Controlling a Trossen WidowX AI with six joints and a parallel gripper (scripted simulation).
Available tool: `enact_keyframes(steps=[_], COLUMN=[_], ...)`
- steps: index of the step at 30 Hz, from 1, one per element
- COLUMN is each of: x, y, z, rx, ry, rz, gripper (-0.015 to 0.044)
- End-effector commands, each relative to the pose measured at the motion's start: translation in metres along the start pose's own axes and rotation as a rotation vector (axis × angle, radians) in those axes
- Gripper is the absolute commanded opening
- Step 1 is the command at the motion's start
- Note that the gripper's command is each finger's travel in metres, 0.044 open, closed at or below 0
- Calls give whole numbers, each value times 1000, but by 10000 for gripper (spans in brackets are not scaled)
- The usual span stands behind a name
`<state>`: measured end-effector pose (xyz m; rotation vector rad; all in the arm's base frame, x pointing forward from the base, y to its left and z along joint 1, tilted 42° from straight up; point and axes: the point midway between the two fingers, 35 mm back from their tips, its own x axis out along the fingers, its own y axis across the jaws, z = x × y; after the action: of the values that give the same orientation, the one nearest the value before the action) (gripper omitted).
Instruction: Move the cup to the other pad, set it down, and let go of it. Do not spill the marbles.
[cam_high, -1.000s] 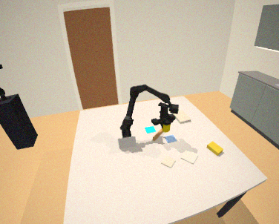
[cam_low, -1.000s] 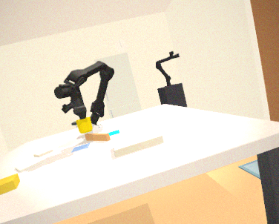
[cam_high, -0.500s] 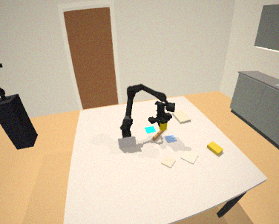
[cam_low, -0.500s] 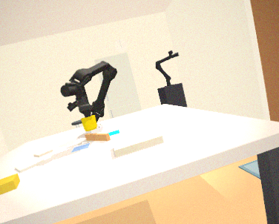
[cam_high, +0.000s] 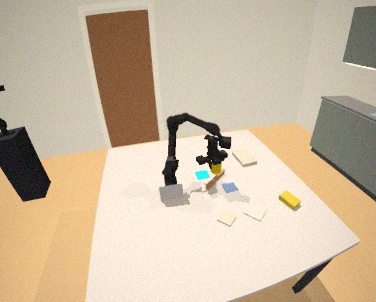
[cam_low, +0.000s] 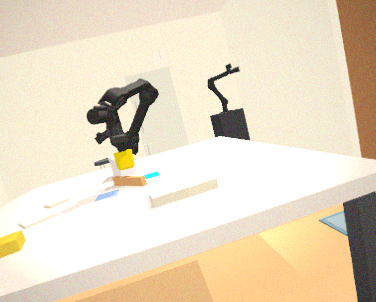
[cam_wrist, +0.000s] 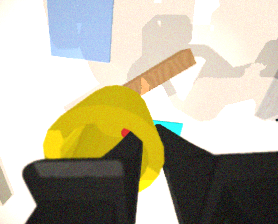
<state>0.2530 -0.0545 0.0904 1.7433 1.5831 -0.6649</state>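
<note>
My gripper (cam_high: 215, 160) (cam_low: 125, 149) (cam_wrist: 148, 129) is shut on the wall of the yellow cup (cam_high: 216, 168) (cam_low: 124, 160) (cam_wrist: 117, 96). The cup is held above the table, beyond the brown bar in the top view, mouth up with a slight lean in the exterior view. A red marble (cam_wrist: 125, 133) shows inside; the rest of the inside is partly hidden by a finger. The cyan pad (cam_high: 202, 175) (cam_low: 151, 175) (cam_wrist: 173, 127) lies to the cup's left in the top view. The blue pad (cam_high: 229, 187) (cam_low: 106, 195) (cam_wrist: 82, 30) lies on the bar's other side.
The brown bar (cam_high: 215, 180) (cam_low: 129, 181) (cam_wrist: 170, 68) lies between the two pads. A cream block (cam_high: 244, 157) (cam_low: 185, 192) lies near the table edge. A yellow block (cam_high: 289, 200) (cam_low: 11, 244) and two thin cream tiles (cam_high: 227, 218) (cam_high: 255, 212) lie farther off.
</note>
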Motion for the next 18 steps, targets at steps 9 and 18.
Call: enact_keyframes(steps=[9,18], x=[0,0], y=[-11,-19], z=[-19,-33], rx=[8,9], ry=[7,8], rz=[-2,-3], gripper=[0,0])
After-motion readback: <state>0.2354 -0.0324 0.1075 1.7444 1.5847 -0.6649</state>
